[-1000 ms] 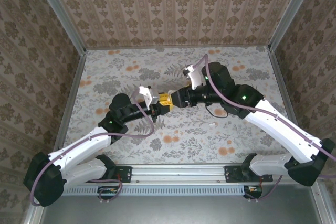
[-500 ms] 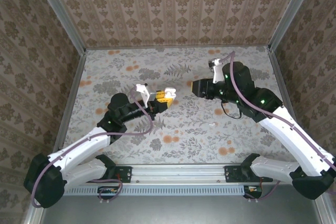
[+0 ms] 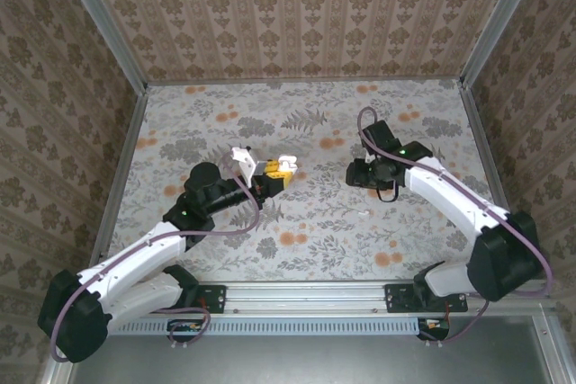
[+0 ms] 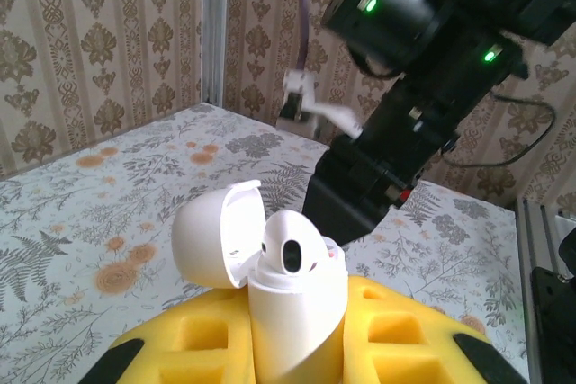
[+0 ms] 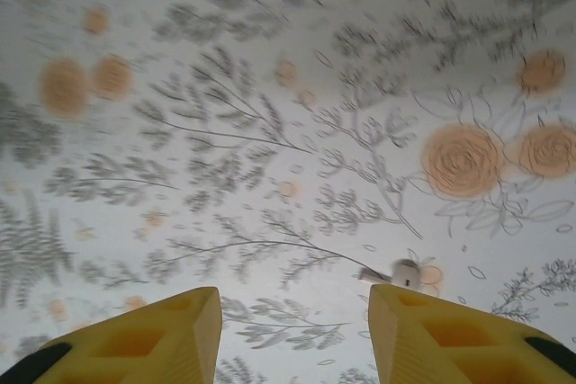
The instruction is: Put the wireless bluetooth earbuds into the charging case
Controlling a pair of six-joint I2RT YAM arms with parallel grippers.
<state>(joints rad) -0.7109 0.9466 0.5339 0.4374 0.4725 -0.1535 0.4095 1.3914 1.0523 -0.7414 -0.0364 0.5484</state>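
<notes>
White glossy plastic is what your left gripper (image 4: 301, 352) is clamped on. It grips the small rounded charging case (image 4: 292, 312), which stands upright between yellow moulded pads with hollow pockets. The case's domed lid (image 4: 214, 233) is hinged back. One white earbud (image 4: 292, 254) sits in its well with a dark oval spot facing out. The well beside it looks free, though it is partly hidden.

The loose white earbud (image 5: 402, 271) lies on the floral-print tabletop (image 5: 270, 87), well apart from the case. It is near your right gripper (image 5: 292, 305), whose yellow pads stand parted with nothing between them.

The step in hand looks like the pick of that loose piece. In the right wrist view it lies ahead of the right-hand pad, not in the gap, so shift sideways until it is centred between the pads before you descend.

It is tiny, smooth and rounded, a bulb with a short stem, so expect it to skid or roll if one pad touches first. Bring both pads low to the table and close slowly across the bulb.

The pale earbud blends into the pale print with its grey ferns and orange blossoms, so track it by its small shadow. With the left arm, hold the case level and the lid clear.
</notes>
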